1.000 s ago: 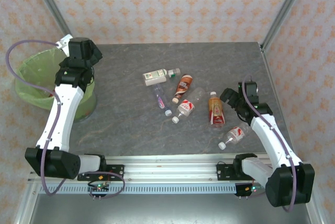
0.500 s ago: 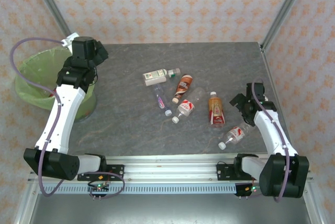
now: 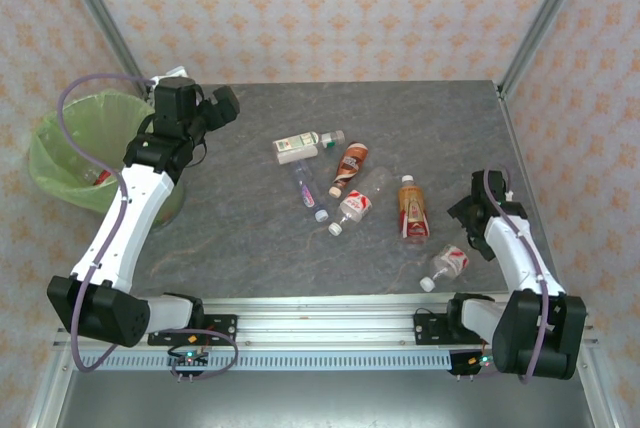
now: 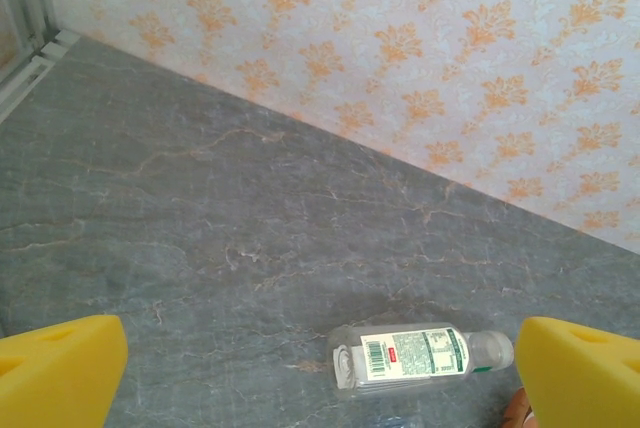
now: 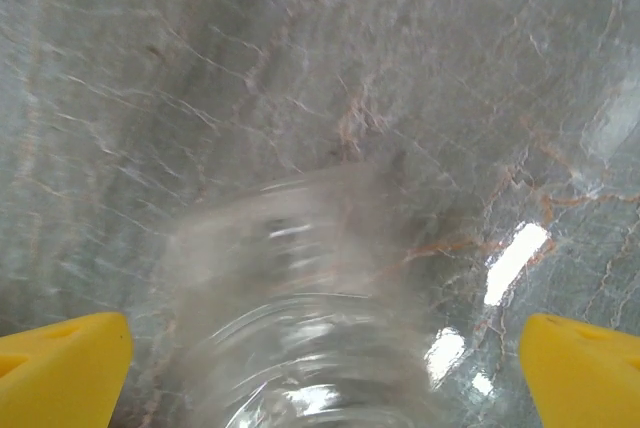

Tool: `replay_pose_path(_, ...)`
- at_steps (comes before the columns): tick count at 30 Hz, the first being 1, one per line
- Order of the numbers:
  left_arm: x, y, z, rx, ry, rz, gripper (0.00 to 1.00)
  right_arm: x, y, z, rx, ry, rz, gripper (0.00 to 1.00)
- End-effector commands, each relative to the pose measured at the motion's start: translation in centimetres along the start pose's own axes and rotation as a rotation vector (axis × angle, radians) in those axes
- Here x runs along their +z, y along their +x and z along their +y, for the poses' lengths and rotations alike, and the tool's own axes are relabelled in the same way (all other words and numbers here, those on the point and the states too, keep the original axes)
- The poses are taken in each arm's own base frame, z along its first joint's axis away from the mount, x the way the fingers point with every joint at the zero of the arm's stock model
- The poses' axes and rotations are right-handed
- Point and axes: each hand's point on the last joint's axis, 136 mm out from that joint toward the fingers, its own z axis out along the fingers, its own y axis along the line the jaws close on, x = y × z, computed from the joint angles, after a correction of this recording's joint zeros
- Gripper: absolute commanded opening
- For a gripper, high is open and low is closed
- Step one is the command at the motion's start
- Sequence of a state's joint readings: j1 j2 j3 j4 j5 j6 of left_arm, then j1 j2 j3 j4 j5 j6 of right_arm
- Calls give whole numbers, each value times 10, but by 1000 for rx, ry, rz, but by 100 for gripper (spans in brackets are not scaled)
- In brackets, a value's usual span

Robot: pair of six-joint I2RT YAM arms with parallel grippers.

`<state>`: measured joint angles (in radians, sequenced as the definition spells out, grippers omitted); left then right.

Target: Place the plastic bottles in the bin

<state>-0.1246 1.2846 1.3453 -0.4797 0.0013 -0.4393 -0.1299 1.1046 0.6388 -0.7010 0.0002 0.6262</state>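
Several clear plastic bottles lie mid-table: a white-green one (image 3: 300, 146) (image 4: 420, 358), a brown one (image 3: 350, 163), a purple one (image 3: 305, 188), a red-labelled one (image 3: 355, 204) and an orange one (image 3: 411, 208). Another red-labelled bottle (image 3: 449, 262) lies near the right front. My right gripper (image 3: 468, 224) (image 5: 325, 378) is open, low over that bottle's base end (image 5: 300, 328), which sits blurred between the yellow fingers. My left gripper (image 3: 222, 104) (image 4: 320, 378) is open and holds nothing, beside the lime-green bin (image 3: 60, 148) and facing the white-green bottle.
Something red (image 3: 101, 178) lies inside the bin. Metal frame posts stand at the back corners (image 3: 535, 23). The wallpapered back wall (image 4: 400, 38) closes the table's far edge. Bare grey tabletop (image 3: 230, 218) stretches between the bin and the bottles.
My left arm swung from above the bin rightward over the table. My right arm drew back towards the near right and came down over the red-labelled bottle, which turned slightly.
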Motion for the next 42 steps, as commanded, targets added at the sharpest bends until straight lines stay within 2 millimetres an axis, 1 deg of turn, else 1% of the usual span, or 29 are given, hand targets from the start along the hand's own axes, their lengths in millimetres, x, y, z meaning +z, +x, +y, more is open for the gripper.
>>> replay_pose_path(1, -8, -5, -8, 11, 50, -31, 100, 13, 7, -12, 39, 50, 7, 100)
replay_pose_path(4, -6, -2, -5, 14, 39, -25, 100, 19, 10, -13, 41, 55, 12, 99)
replay_pose_path(9, -1, 2, -4, 14, 25, -1, 100, 30, 18, -6, 28, 21, 47, 94)
replay_pose_path(11, 1, 3, -5, 15, 28, 8, 100, 36, 20, -8, 18, 42, 58, 92)
replay_pose_path(14, 4, 7, -8, 21, 42, 30, 100, 39, 18, -12, -1, 73, 48, 88)
replay_pose_path(16, 5, 9, -10, 18, 53, 43, 100, 40, 16, -14, 2, 82, 35, 83)
replay_pose_path(20, 8, 12, -10, 15, 53, 57, 100, 40, 12, -6, 14, 37, 12, 68)
replay_pose_path(22, 9, 14, -11, 17, 53, 64, 100, 38, 8, -1, 21, 9, -5, 62)
replay_pose_path(27, 13, 16, -12, 7, 57, 80, 100, 31, -2, 11, 4, -37, -35, 58)
replay_pose_path(31, 15, 21, -16, 3, 76, 99, 100, 14, -13, 26, -33, -140, -93, 53)
replay_pose_path(34, 17, 26, -19, 8, 94, 111, 100, 3, -20, 30, -41, -195, -148, 49)
replay_pose_path(38, 19, 30, -24, 14, 117, 132, 100, -13, -25, 39, -63, -286, -199, 48)
replay_pose_path(42, 22, 34, -34, 5, 162, 164, 100, -30, -31, 41, -58, -334, -255, 48)
